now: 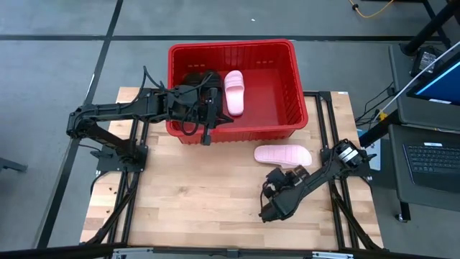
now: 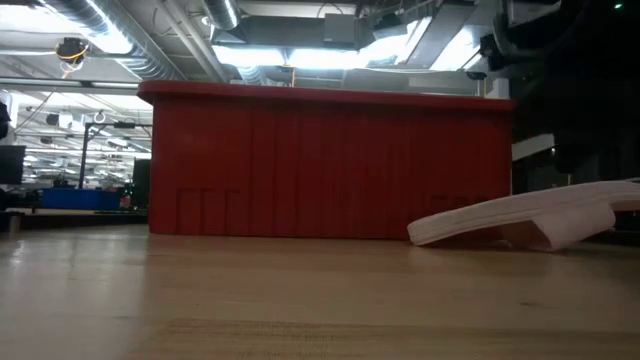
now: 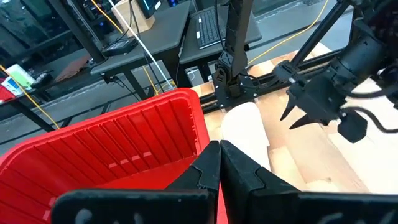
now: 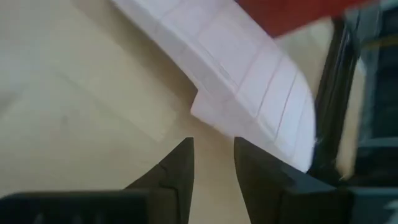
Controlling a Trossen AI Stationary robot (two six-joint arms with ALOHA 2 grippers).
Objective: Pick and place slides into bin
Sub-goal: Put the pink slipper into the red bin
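The red bin [image 1: 287, 79] stands at the table's far side and also shows in the low view [image 2: 330, 165]. One pale pink slide [image 1: 234, 92] lies inside it on the floor. A second pink slide [image 1: 282, 154] lies on the table just near of the bin's right part [image 2: 530, 220]. My left gripper [image 1: 212, 119] is shut and empty above the bin's near left part [image 3: 217, 155]. My right gripper [image 1: 285, 173] is just near of the table slide, fingers a little apart [image 4: 213, 155], touching nothing. Dark shapes under my left arm hide any black slides.
Bare wooden table [image 1: 180, 194] lies near and left of the slide. A black frame rail [image 1: 327, 122] runs along the table's right side. Desks with a laptop [image 1: 431, 155] stand beyond the right edge.
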